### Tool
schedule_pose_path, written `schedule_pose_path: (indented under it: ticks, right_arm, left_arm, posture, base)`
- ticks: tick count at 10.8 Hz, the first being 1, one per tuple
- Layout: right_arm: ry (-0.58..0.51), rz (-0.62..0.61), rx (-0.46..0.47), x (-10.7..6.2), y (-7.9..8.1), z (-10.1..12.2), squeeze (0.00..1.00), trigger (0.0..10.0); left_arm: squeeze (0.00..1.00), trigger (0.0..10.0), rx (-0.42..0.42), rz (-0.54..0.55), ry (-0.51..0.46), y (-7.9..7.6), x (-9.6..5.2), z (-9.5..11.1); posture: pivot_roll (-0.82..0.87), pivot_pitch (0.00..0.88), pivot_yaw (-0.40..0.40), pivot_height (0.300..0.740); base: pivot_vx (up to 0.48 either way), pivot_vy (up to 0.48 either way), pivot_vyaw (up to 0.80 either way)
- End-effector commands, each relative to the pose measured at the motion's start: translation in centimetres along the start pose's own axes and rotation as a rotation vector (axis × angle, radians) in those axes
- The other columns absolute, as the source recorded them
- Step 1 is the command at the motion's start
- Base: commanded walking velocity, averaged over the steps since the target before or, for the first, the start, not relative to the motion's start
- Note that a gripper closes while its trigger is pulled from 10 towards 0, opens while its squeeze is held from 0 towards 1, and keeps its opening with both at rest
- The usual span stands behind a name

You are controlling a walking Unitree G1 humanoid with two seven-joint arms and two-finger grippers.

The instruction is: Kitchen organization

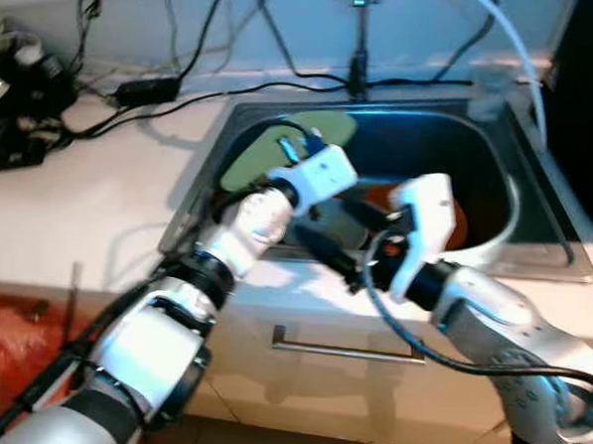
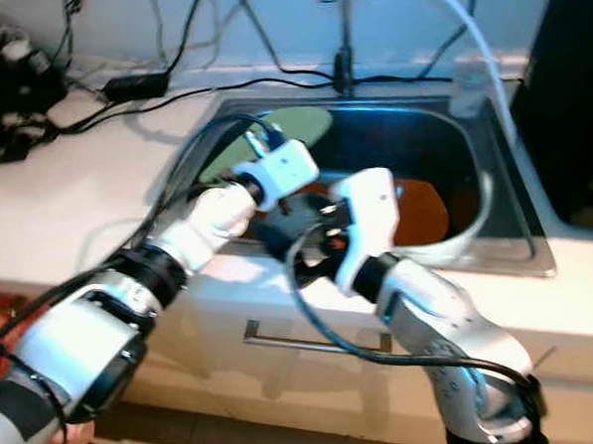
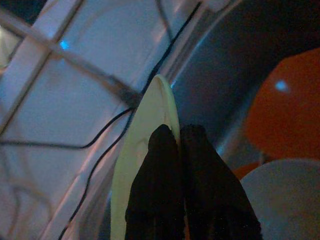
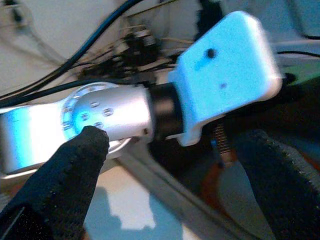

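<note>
Right gripper [image 4: 170,165] hangs over the sink's near rim with its fingers [image 4: 65,175] spread wide, the left wrist between them. Just beyond, the left gripper [image 3: 180,135] is pinched on the edge of a green plate [image 1: 285,147] that is held tilted over the sink [image 1: 535,234]. An orange plate [image 1: 466,216] lies on the sink's floor to the right, and a faucet [image 1: 358,46] stands at the far rim.

A white worktop [image 1: 100,182] is stretching toward nine o'clock, black cables [image 1: 184,82] trailing across it at eleven. Bluish light is glinting off the steel sink [image 1: 544,235], and a drawer handle [image 1: 345,349] is showing at six.
</note>
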State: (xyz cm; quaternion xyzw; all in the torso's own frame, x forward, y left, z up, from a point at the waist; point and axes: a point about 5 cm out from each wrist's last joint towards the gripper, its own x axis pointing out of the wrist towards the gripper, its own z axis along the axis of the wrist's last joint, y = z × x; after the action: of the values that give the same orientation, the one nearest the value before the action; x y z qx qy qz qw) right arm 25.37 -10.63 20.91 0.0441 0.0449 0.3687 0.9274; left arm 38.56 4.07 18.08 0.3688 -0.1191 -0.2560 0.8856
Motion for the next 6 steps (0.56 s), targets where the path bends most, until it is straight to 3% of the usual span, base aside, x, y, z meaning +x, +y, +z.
schedule_pose_path:
  ticks: [1, 4, 6]
  right_arm:
    - [-0.006, -0.023, -0.013, -0.4, 0.0, 0.3, 0.0, 10.0]
    - [0.029, -0.145, -0.021, -2.1, -1.0, -0.2, 0.0, 10.0]
    - [0.047, -0.151, -0.02, -2.3, -0.8, -0.3, 0.0, 10.0]
  left_arm:
    - [0.0, 0.0, 0.019, 0.011, -0.029, 0.7, 0.4, 0.8]
    - [0.0, 0.0, -0.046, -0.039, -0.028, -1.2, 1.0, 1.7]
    - [0.0, 0.1, -0.126, -0.038, 0.042, -1.6, 0.9, 0.7]
  posture:
    - [-0.27, 0.0, 0.217, 0.74]
    - [-0.32, 0.0, 0.235, 0.74]
    - [-0.32, 0.0, 0.234, 0.74]
  base:
    - [0.0, 0.0, 0.0]
    - [0.0, 0.0, 0.0]
    - [0.0, 0.0, 0.0]
